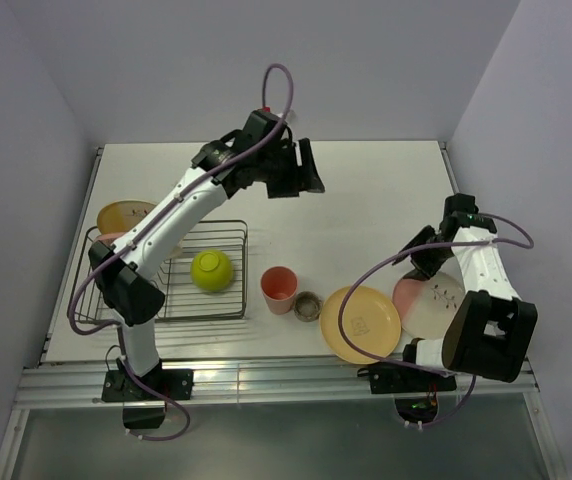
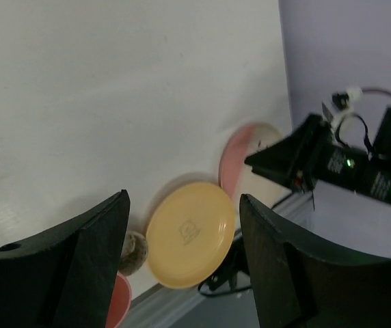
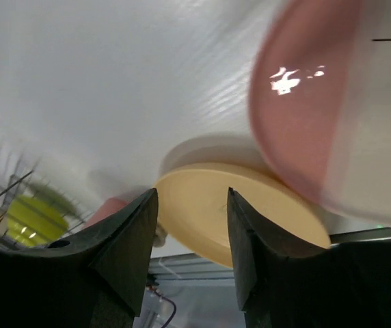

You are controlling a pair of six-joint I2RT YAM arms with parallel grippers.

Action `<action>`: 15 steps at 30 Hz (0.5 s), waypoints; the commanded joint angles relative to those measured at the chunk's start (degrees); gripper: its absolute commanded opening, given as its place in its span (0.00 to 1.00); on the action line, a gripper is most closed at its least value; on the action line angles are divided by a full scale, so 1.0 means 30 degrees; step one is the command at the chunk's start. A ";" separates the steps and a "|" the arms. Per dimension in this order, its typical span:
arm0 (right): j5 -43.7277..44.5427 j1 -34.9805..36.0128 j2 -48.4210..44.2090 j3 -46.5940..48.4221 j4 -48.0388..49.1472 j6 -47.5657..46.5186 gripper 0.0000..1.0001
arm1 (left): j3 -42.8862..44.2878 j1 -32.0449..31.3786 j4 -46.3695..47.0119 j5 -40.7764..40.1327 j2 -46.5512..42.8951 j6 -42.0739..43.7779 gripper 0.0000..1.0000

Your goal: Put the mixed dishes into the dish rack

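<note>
Though walls seem lilac, table is white.

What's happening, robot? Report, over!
Left gripper open, raised over far table. Right gripper open, low by cream-and-pink plate. Dish rack holds yellow-green bowl; pink cup, tiny cup, yellow plate not loaded. Left arm spans over rack.

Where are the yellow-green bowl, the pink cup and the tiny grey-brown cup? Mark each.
The round yellow-green bowl (image 1: 212, 270): top view, its middle.
The round pink cup (image 1: 279, 287): top view, its opening.
The tiny grey-brown cup (image 1: 308, 306): top view, its opening.
</note>
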 commanded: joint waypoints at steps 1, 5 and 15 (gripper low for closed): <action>0.2014 -0.0155 -0.0987 -0.1363 -0.0022 -0.0058 0.51 | 0.0722 -0.0819 0.0830 0.3021 -0.0483 0.2953 0.70; 0.3475 -0.0184 -0.1402 -0.2480 0.0568 0.0442 0.42 | 0.0249 -0.1495 0.1301 0.3346 -0.0863 0.4213 0.70; 0.4975 -0.0243 0.0910 -0.4122 0.2937 0.0794 0.00 | -0.1157 -0.1583 0.0833 0.2881 -0.2650 0.5505 0.70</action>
